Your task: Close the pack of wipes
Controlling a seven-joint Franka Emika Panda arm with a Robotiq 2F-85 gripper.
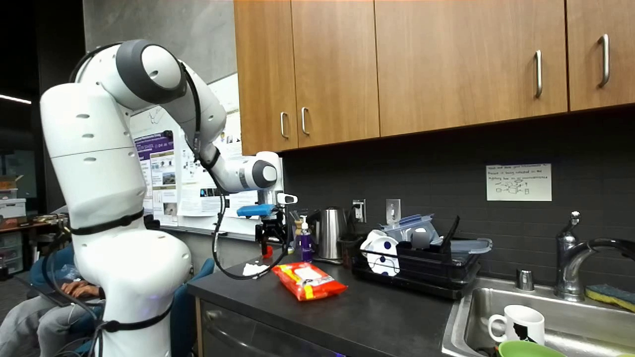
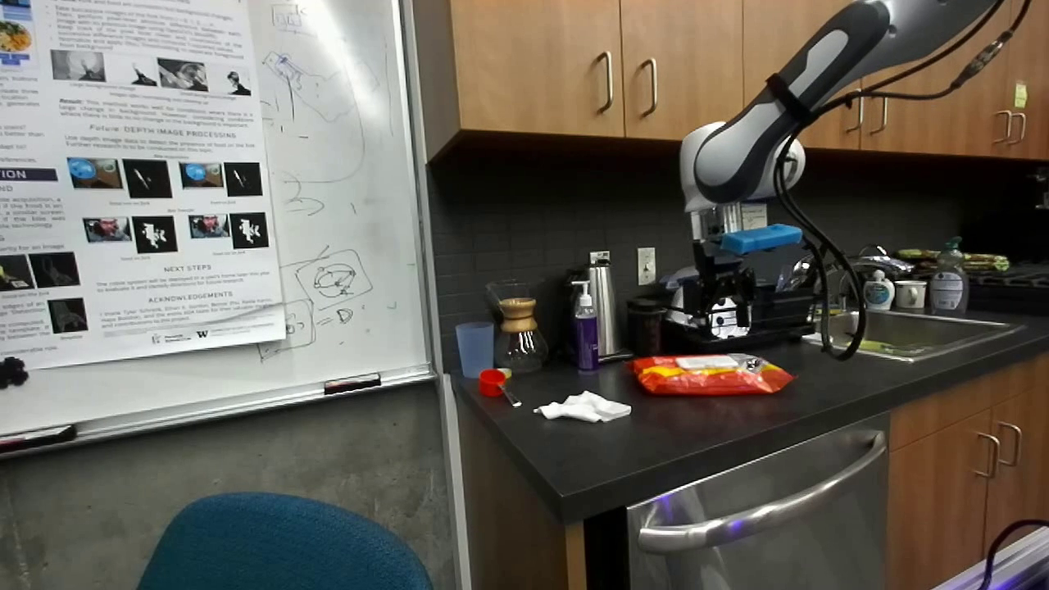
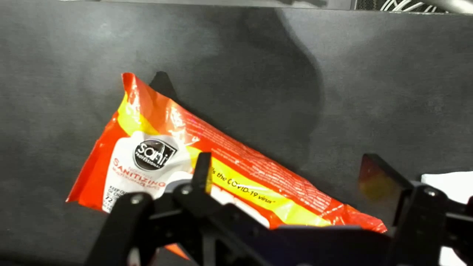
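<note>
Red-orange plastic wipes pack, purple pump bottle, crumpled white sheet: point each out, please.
Red-orange plastic wipes pack (image 3: 240, 185), wrist view: printed yellow stripe.
Purple pump bottle (image 2: 587, 338), in an exterior view: its body.
Crumpled white sheet (image 2: 583, 407), in an exterior view: middle.

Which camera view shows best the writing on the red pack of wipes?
The wrist view: the pack of wipes appears large, its larger writing legible, though the gripper covers part. Both exterior views show it smaller, its writing unreadable.

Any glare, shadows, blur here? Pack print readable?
Wrist view: broad shadow darkens the counter, highlights on the pack of wipes, its bold print legible where uncovered; in an exterior view, glare streaks the whiteboard; in an exterior view, writing on the note is fuzzy, hard to read.
</note>
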